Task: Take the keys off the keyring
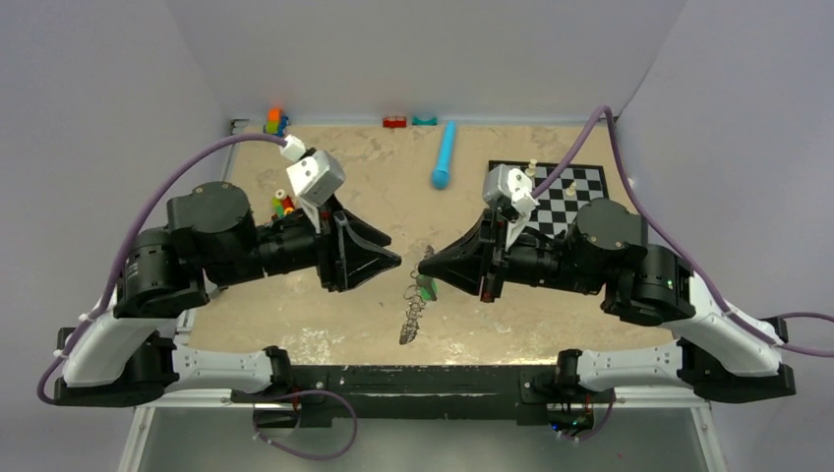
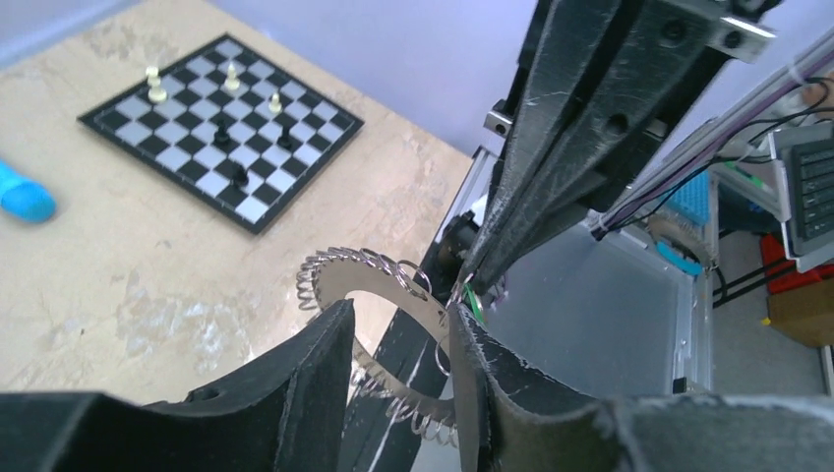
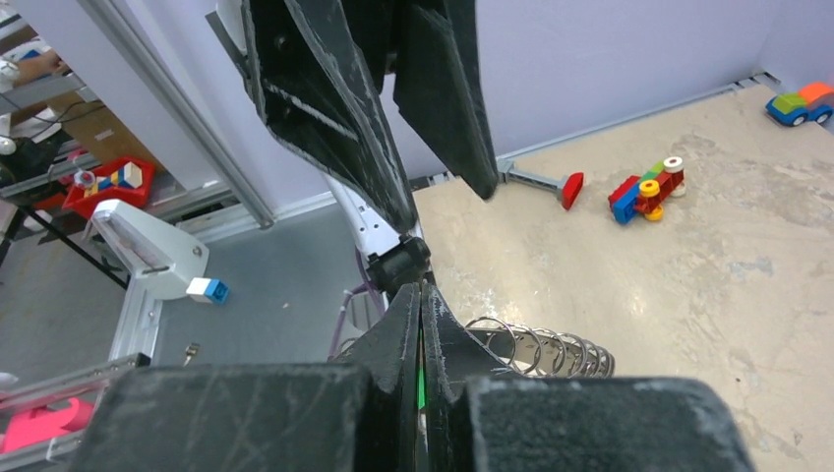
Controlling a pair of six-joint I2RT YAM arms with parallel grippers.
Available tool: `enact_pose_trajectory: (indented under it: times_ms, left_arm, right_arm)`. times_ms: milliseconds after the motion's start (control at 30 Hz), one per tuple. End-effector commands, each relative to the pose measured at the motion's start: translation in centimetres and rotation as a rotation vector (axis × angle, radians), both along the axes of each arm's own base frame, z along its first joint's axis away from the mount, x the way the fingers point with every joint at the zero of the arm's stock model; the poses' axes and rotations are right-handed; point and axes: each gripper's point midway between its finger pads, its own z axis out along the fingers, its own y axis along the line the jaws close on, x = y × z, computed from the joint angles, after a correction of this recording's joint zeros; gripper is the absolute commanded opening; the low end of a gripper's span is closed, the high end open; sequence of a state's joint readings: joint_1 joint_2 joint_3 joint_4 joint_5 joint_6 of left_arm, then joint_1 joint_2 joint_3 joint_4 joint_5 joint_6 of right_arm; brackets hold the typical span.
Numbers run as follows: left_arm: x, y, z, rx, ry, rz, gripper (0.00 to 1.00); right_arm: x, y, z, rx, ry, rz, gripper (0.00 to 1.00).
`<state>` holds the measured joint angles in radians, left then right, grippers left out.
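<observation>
The keyring [image 1: 412, 317] is a thin flat grey hoop hanging edge-on above the table between the two arms. In the left wrist view the keyring [image 2: 393, 287] is rimmed with small silver keys [image 2: 325, 267] that look like wire loops. My right gripper [image 1: 424, 264] is shut on the green-headed key [image 3: 421, 385], a green sliver between its jaws [image 2: 475, 303], and holds the hoop up. My left gripper [image 1: 394, 262] is open, and the hoop hangs beyond its fingertips [image 2: 398, 317]. The silver keys [image 3: 543, 349] trail beside the right gripper [image 3: 421, 297].
A chessboard [image 1: 580, 182] with a few pieces lies at the right back. A blue cylinder [image 1: 444, 155] lies at the back middle. Toy blocks [image 1: 282, 205] sit behind the left arm, and small toys [image 1: 275, 120] line the back wall.
</observation>
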<state>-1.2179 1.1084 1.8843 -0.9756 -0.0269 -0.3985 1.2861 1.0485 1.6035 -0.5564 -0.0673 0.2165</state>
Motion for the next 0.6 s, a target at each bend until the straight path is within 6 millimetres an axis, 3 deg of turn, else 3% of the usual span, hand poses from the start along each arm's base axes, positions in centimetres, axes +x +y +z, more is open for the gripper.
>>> enact_pose_trajectory:
  times_ms: [0,233,567]
  left_arm:
    - [-1.3,0.4,4.7,-0.227,-0.139,-0.083,0.42]
    - [-3.4,-0.6,4.6,-0.306,-0.251,-0.23,0.37]
    - [-2.7,-2.7,3.8,-0.309,-0.275,-0.241,0.37]
  right_arm:
    - [0.2,-1.6,3.6,0.142,-0.017,-0.043,0.0]
    - [-0.2,-2.6,5.9,0.231,-0.038,-0.04,0.0]
    - [-0.5,-2.5,7.6,0.275,-0.072,-0.017,0.0]
